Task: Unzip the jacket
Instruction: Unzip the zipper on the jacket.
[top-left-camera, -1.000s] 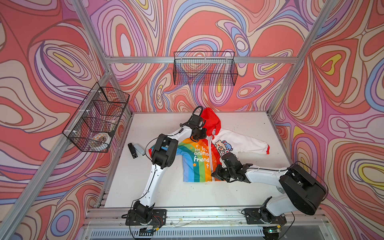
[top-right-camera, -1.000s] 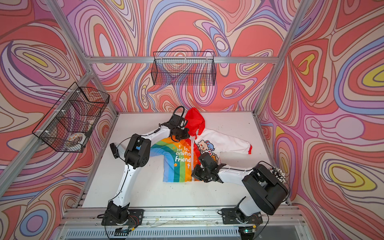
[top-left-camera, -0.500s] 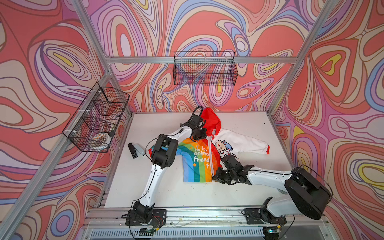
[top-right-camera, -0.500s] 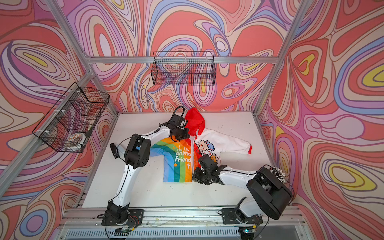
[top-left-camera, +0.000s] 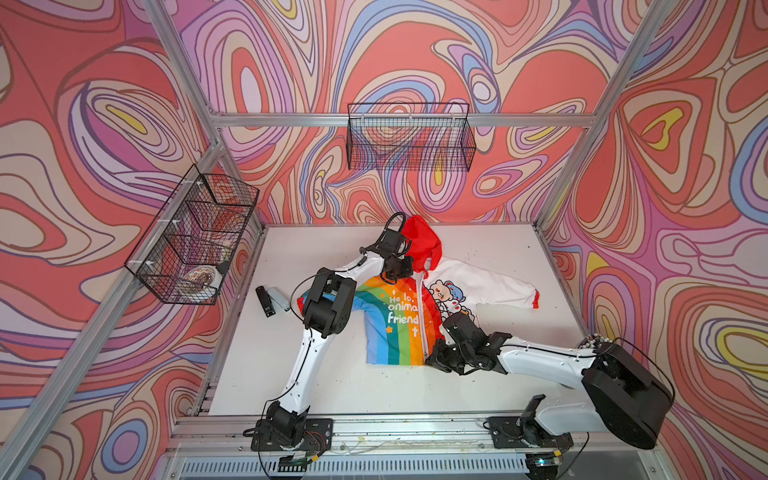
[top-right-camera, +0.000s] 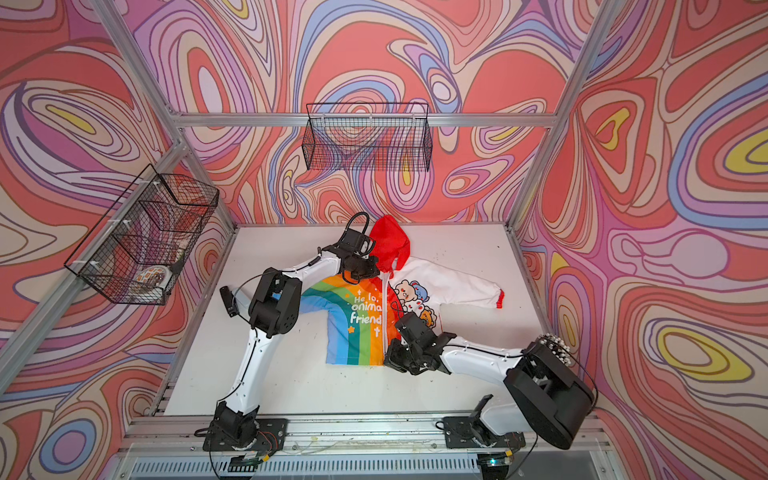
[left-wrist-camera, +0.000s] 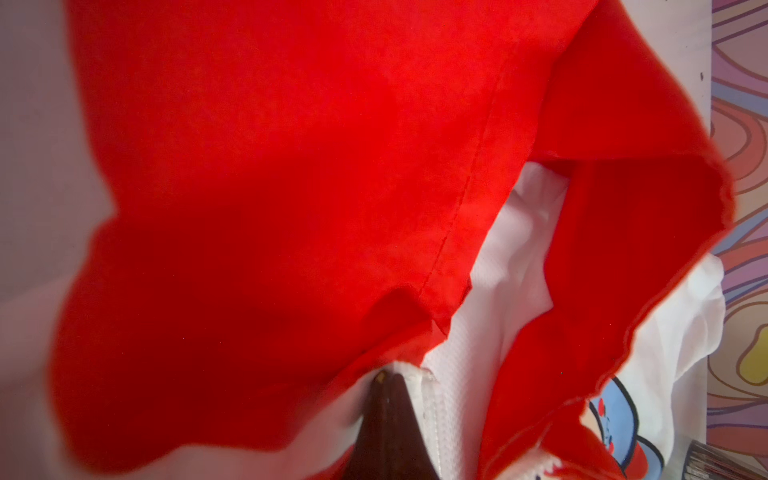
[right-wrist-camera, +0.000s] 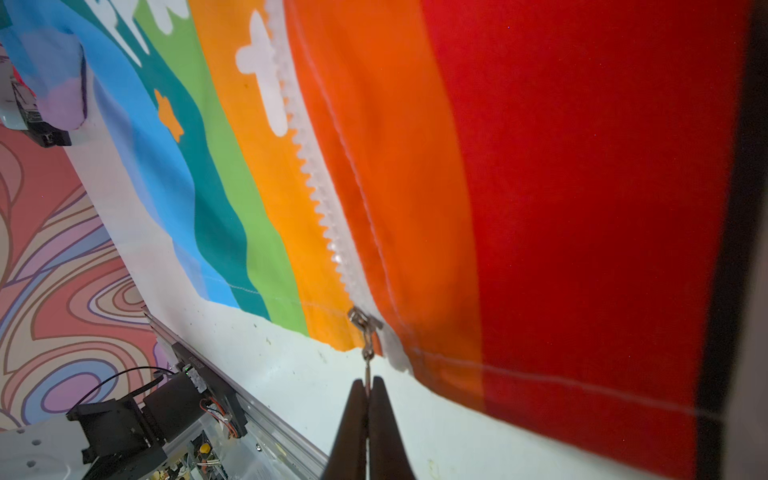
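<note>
The child's thin jacket (top-left-camera: 395, 328) (top-right-camera: 357, 332), red-hooded, one half rainbow-striped and the other white with cartoon animals, lies flat and face up with the white table (top-left-camera: 332, 386) beneath it. Its hood points away from my bases and its hem toward them. The jacket's white sleeve (top-left-camera: 490, 286) stretches out to my right and ends in a red cuff. My left arm covers most of the rainbow sleeve.

My left gripper (top-left-camera: 402, 271) (top-right-camera: 365, 270) (left-wrist-camera: 386, 376) sits at the jacket's collar, where the red hood (left-wrist-camera: 291, 187) meets the top of the white front zipper (top-left-camera: 421, 316). In my wrist view its dark fingers (left-wrist-camera: 386, 415) are pressed together into one wedge, with the collar edge pinched at the tip.

My right gripper (top-left-camera: 428, 360) (top-right-camera: 387, 359) (right-wrist-camera: 368, 384) is at the jacket's bottom hem, just off the cloth. Its two dark fingers (right-wrist-camera: 353, 415) are clamped tight on the thin metal zipper pull (right-wrist-camera: 367, 368), which runs straight from my fingertips to the silver slider (right-wrist-camera: 362, 322). The slider sits at the very bottom of the jacket's hem. From there a row of white zipper teeth (right-wrist-camera: 316, 183) lies bare along the yellow-orange stripe, and the orange edge of the cloth laps beside it.

To my left, apart from the jacket's rainbow sleeve, a small black block (top-left-camera: 265, 301) and a grey block (top-left-camera: 279, 299) lie side by side. I cannot tell what they are.
</note>
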